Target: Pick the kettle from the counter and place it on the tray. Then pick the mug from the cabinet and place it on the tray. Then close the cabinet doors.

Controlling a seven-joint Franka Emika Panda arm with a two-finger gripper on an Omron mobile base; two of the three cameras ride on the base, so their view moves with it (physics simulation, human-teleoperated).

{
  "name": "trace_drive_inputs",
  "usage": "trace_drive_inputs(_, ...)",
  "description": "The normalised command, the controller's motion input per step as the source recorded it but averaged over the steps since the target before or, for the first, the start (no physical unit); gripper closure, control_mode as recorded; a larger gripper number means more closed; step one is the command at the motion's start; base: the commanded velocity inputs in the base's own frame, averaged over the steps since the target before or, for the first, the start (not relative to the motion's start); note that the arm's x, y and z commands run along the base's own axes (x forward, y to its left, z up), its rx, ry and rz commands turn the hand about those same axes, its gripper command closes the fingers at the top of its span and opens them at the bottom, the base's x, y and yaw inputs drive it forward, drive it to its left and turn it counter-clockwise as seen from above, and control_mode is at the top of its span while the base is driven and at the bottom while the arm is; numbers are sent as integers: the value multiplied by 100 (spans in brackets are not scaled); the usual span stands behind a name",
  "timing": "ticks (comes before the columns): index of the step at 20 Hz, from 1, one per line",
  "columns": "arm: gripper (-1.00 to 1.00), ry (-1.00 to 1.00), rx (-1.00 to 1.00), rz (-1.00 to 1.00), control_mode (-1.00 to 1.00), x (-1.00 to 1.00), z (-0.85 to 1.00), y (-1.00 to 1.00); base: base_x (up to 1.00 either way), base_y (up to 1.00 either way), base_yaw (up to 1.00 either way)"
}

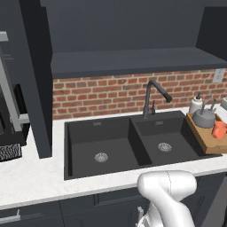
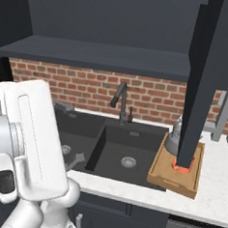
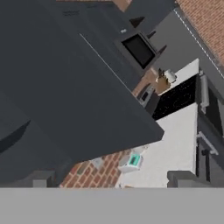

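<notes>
Left base view: kettle (image 1: 204,117) and mug (image 1: 219,130) on tray (image 1: 205,141), right edge. Hand view: gripper (image 3: 112,180) fingers spread wide, empty.

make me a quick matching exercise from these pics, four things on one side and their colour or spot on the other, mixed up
Things:
1. kettle
2. mug
3. tray
4. faucet

Descriptions:
A. orange, on the tray
B. light-brown wood, on the counter beside the sink
C. dark, arched, behind the sink by the brick wall
D. grey metal, on the tray behind the orange thing

Pairs: 1-D, 2-A, 3-B, 4-C
</notes>
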Motion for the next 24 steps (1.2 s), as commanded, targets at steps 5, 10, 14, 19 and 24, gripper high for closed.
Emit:
trace_drive_inputs(5, -100, -27, 25, -1, -100, -8, 27, -57, 0, 0, 0)
trace_drive_inputs(10, -100, -16, 26, -10, -100, 1, 20, -52, 0, 0, 0)
trace_drive_inputs(14, -100, -15, 22, -16, -100, 0, 16, -42, 0, 0, 0)
trace_drive_inputs(19, -100, -20, 14, -20, -100, -1, 1, -55, 0, 0, 0)
trace_drive_inputs(24, -100, -18, 1, -17, -100, 0, -2, -60, 0, 0, 0)
